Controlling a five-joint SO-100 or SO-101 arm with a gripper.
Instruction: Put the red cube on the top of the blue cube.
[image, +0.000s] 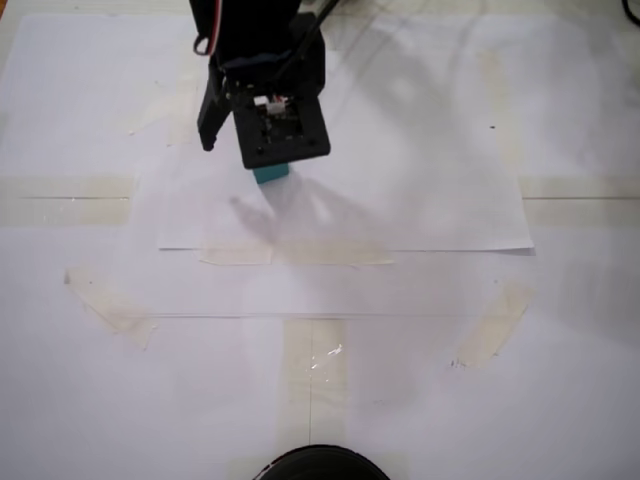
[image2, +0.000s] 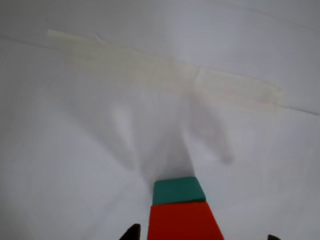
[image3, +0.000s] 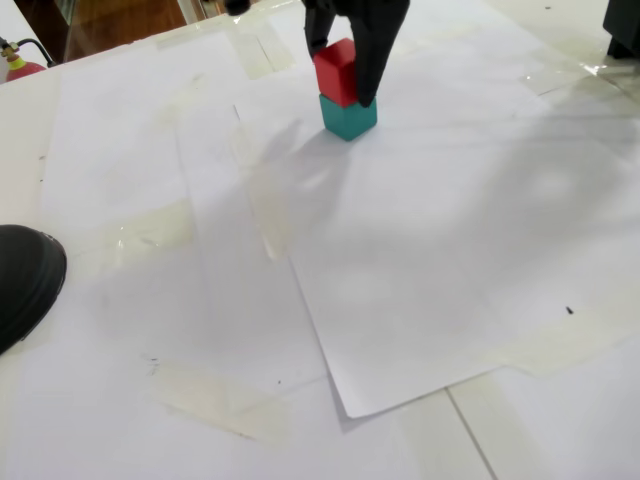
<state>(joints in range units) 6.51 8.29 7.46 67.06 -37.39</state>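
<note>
In a fixed view the red cube (image3: 336, 70) rests squarely on top of the blue cube (image3: 348, 117), which is teal and stands on white paper. My gripper (image3: 341, 70) straddles the red cube with its black fingers (image3: 372, 60) on either side. In the wrist view the red cube (image2: 185, 221) fills the bottom centre, with the blue cube (image2: 178, 190) showing just beyond it. A gap shows between each fingertip and the red cube, so the gripper (image2: 200, 235) is open. From above, the arm hides the red cube and only a corner of the blue cube (image: 270, 173) shows.
White paper sheets (image: 400, 200) taped down with beige tape (image: 312, 370) cover the table. A black round object (image: 320, 463) sits at the near edge, also seen as the black round object (image3: 22, 280) at the left. A red item (image3: 20, 65) lies off the table's corner.
</note>
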